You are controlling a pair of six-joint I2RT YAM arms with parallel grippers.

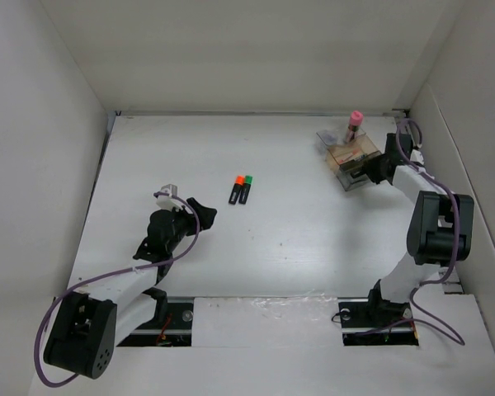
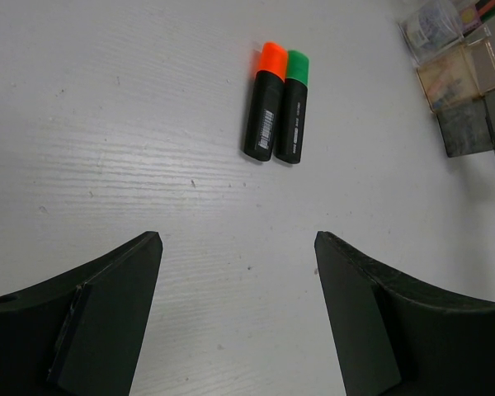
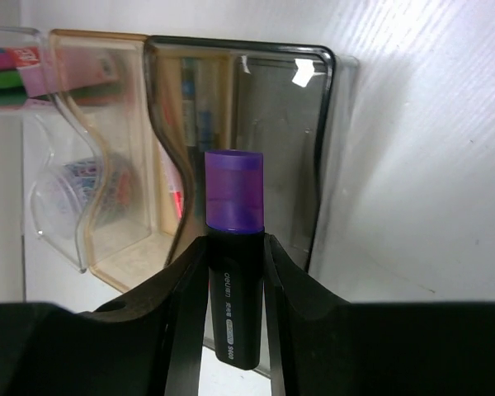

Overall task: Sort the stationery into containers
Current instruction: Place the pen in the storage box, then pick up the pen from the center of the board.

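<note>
An orange-capped highlighter (image 1: 236, 190) and a green-capped highlighter (image 1: 246, 190) lie side by side mid-table; both show in the left wrist view, orange (image 2: 264, 101) and green (image 2: 292, 106). My left gripper (image 2: 238, 247) is open and empty, short of them. My right gripper (image 3: 234, 247) is shut on a purple-capped highlighter (image 3: 233, 210), held over the dark-tinted end compartment (image 3: 272, 124) of the clear divided box (image 1: 352, 161) at the far right. A pink-capped item (image 1: 354, 124) stands at the box's far end.
White walls enclose the table on three sides. The box sits close to the right wall. Its tan wavy-divided compartment (image 3: 99, 165) holds small items. Cables trail from both arms.
</note>
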